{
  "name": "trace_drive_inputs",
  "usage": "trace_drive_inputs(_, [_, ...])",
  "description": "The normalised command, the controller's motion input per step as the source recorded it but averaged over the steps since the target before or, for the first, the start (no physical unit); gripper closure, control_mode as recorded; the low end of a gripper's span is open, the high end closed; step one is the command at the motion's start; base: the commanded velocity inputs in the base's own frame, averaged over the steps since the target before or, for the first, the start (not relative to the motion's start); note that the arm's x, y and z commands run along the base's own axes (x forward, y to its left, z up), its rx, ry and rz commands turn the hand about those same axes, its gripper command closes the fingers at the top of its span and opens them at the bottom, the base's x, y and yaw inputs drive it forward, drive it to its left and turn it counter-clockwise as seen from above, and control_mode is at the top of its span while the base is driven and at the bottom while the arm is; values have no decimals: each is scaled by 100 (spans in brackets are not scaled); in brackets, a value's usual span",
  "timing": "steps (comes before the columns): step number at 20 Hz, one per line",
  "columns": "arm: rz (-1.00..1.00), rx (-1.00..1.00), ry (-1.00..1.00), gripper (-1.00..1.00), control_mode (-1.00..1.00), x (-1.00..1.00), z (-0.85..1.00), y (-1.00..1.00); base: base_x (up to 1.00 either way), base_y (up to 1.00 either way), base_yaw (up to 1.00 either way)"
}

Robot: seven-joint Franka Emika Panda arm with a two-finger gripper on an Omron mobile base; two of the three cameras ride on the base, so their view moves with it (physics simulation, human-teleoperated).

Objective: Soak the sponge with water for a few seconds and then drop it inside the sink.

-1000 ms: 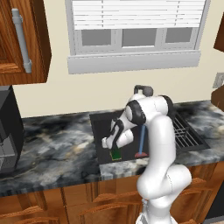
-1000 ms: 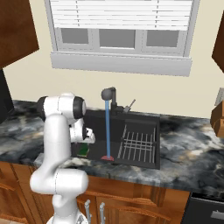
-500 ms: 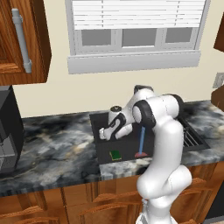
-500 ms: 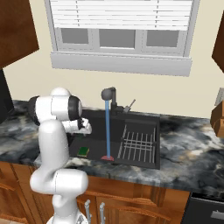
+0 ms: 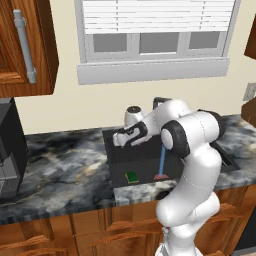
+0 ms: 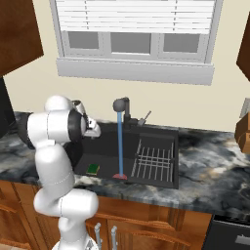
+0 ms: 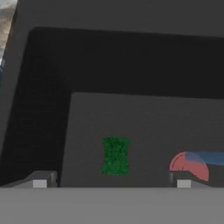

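the sponge (image 7: 115, 155) lies flat on the floor of the sink (image 5: 116, 161), green face up, with nothing touching it; the drop looks done, judging by how it sits; the gripper (image 7: 111, 183) hangs above the basin with its jaws spread wide and nothing between them, the two dark finger tips (image 7: 40, 181) standing far apart at the foot of the hand view; in the left base view the gripper (image 5: 120, 138) sits over the back left part of the basin, clear of the stream; the water (image 6: 119, 142) runs in a thin, straight, pale blue line from the black curved faucet (image 6: 122, 105) down onto the small red drain mark (image 6: 119, 176); the sponge (image 6: 93, 169) rests near the front left of the floor, beside the stream and apart from it, so it is likely out of the flow for good; texture-wise, the sponge is a coarse, speckled green rectangle with slightly pinched sides; the basin is smooth, matte charcoal with square walls; around it, a glossy marbled grey counter (image 5: 65, 170); to the right, a wire dish rack (image 6: 154, 158) of thin pale bars.
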Motion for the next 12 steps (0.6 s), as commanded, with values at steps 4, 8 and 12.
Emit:
trace_drive_inputs(4, [0, 0, 0, -100, -100, -19, 79, 0, 0, 0, 0])
trace_drive_inputs(8, [0, 0, 0, -100, -100, -37, 76, 0, 0, 0, 0])
trace_drive_inputs(12, [0, 0, 0, -100, -100, -36, 54, 0, 0, 0, 0])
